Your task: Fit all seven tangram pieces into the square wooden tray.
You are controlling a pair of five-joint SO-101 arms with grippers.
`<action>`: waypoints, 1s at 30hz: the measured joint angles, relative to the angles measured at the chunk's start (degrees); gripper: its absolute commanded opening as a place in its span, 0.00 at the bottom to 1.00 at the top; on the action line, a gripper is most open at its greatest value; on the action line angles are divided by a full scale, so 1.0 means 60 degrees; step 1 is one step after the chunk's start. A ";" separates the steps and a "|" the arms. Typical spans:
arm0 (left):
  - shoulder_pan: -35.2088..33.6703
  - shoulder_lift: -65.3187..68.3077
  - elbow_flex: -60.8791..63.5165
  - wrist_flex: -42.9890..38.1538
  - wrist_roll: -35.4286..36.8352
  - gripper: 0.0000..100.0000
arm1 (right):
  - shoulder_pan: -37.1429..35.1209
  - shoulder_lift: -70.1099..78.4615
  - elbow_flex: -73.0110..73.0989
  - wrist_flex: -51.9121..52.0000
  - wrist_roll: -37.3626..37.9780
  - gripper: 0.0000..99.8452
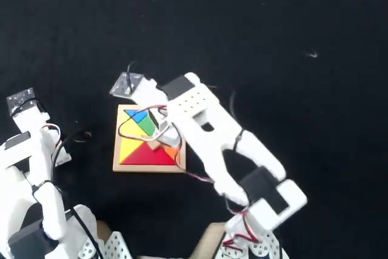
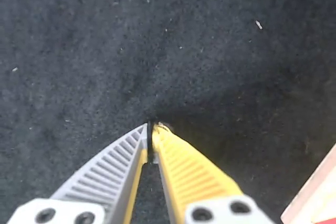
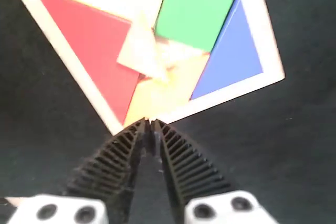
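1. Right gripper (image 3: 150,125): fingers pressed together, nothing between them, tips hovering at the near edge of the square wooden tray (image 3: 269,35).
2. Just beyond the tips sits the orange piece (image 3: 163,95), flat in the tray beside the red triangle (image 3: 89,40).
3. Here's the troublemaker: a pale small triangle (image 3: 140,51) lies askew across the seam between red and orange, apparently on top of them, not seated.
4. Farther in, the green square (image 3: 197,14) and blue triangle (image 3: 233,56) look flush.
5. Handling call: that pale triangle looks thin, stiff and light with smooth faces, so it should skate at a touch. Either nudge one straight edge with closed tips, or pinch across two edges low down; a grab on the point would likely flip it.
6. Left gripper (image 2: 151,128): also closed and empty, parked over the black cloth (image 2: 105,35) beside the tray.
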 measured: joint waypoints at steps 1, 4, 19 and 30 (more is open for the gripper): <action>0.0000 0.0000 0.0000 0.0000 0.0000 0.03 | 0.0088 0.0176 -0.0220 0.0000 0.0000 0.01; 0.0000 0.0000 0.0000 0.0000 0.0000 0.03 | 0.0410 0.0337 -0.0864 0.0337 -0.0249 0.01; 0.0000 0.0000 0.0000 0.0000 0.0000 0.03 | 0.0396 0.0337 -0.0615 0.0557 0.0396 0.01; 0.0088 0.0000 0.0000 0.0000 0.0000 0.03 | -0.1143 0.0352 -0.0615 -0.0821 -0.0586 0.01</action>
